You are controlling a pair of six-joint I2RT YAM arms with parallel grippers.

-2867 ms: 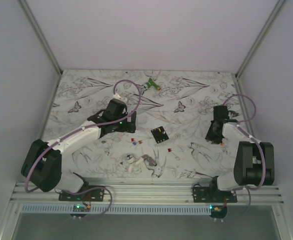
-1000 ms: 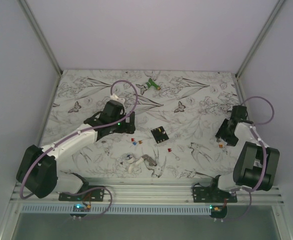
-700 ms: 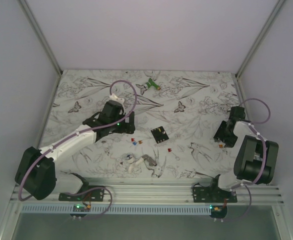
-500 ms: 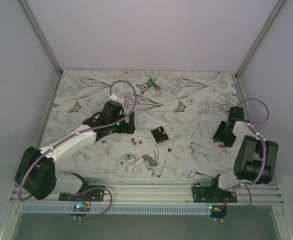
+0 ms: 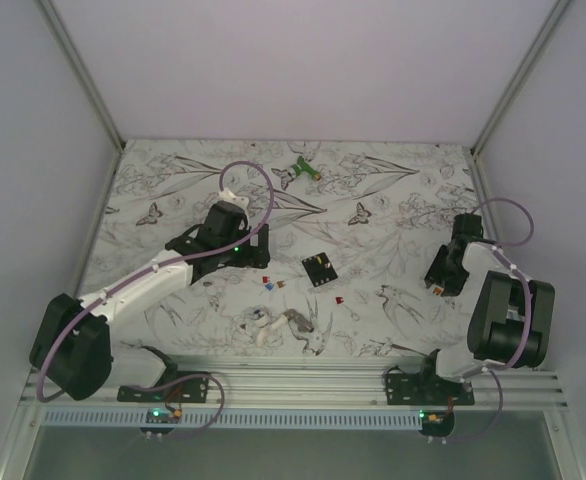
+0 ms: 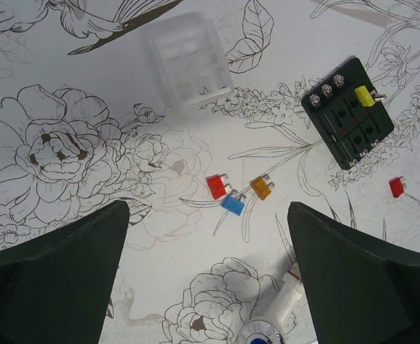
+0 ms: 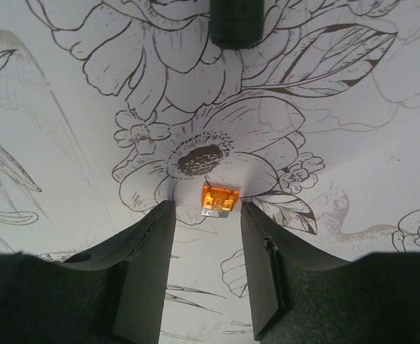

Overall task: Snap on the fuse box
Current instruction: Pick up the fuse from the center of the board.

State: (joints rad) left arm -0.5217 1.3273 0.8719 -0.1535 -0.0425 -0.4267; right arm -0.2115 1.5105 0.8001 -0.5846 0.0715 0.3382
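From above, the flowered table [image 5: 173, 180] has the left arm [image 5: 148, 277] stretched out toward the middle, while the right arm [image 5: 503, 310] is folded in by the right wall. The fuse box [image 5: 319, 268] lies flat on the cloth near the middle, between the two arms and touched by neither. A green piece [image 5: 301, 168] lies toward the far edge, and a white-grey clump [image 5: 278, 324] sits toward the near edge.

From the left wrist, the left gripper [image 6: 206, 208] hangs above the cloth with its jaws wide apart and nothing in them. The fuse box is at the upper right, slotted face up, with a yellow fuse [image 6: 365, 95] seated in it. A clear cover [image 6: 191, 62] lies well apart from it, at the upper left. A red fuse [image 6: 216, 187], a blue fuse [image 6: 232, 204] and an orange fuse [image 6: 261, 188] lie close together on the cloth. A second red fuse [image 6: 395, 188] lies just below the box.

From the right wrist, the right gripper [image 7: 206, 206] is down at the cloth, well away from the box. Its jaws are partly apart and not clamped. A lone orange fuse [image 7: 219, 198] lies on the cloth between the fingertips, closer to the right-hand one. I cannot tell whether that finger touches it.
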